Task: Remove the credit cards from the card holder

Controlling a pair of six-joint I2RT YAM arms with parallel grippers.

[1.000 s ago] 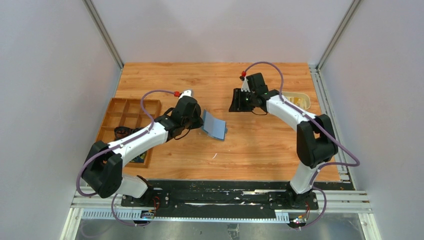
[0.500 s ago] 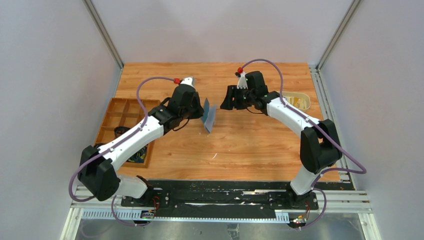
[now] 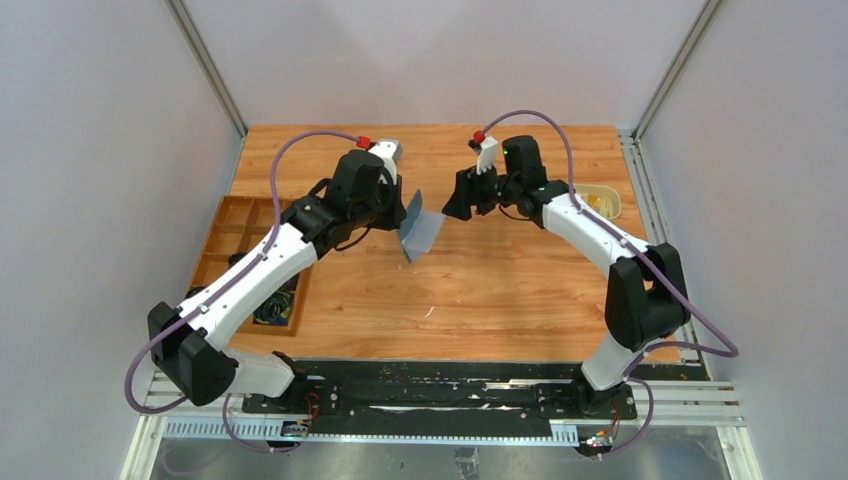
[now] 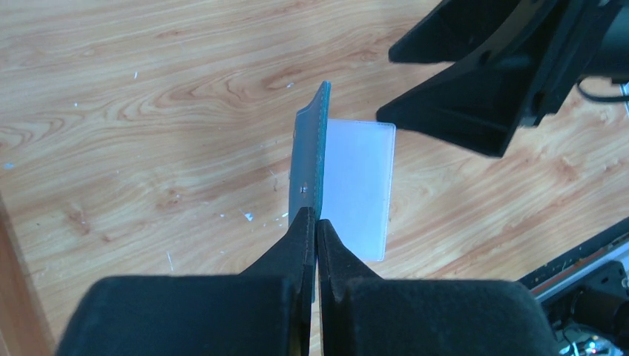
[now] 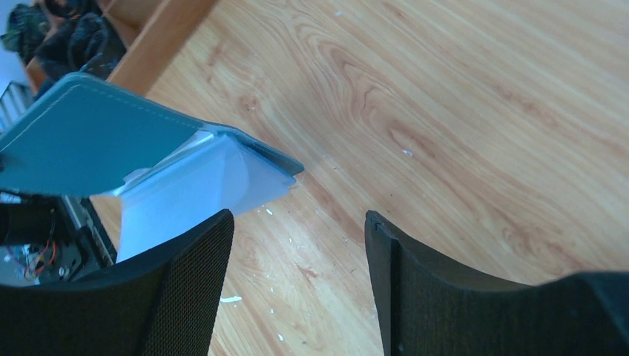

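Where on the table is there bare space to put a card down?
Bare wood: the near middle, right of the wooden tray, and the strip along the back edge. Crowded: mid-table, where the left tool and right tool meet at the card holder, and by the cream dish.

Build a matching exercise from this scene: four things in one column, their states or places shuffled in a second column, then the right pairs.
1. left gripper
2. right gripper
3. card holder
4. wooden tray

a. open, holding nothing
b. at the table's left edge
c. shut on the card holder's edge
d. lifted off the table

Pairs: 1-c, 2-a, 3-d, 4-b
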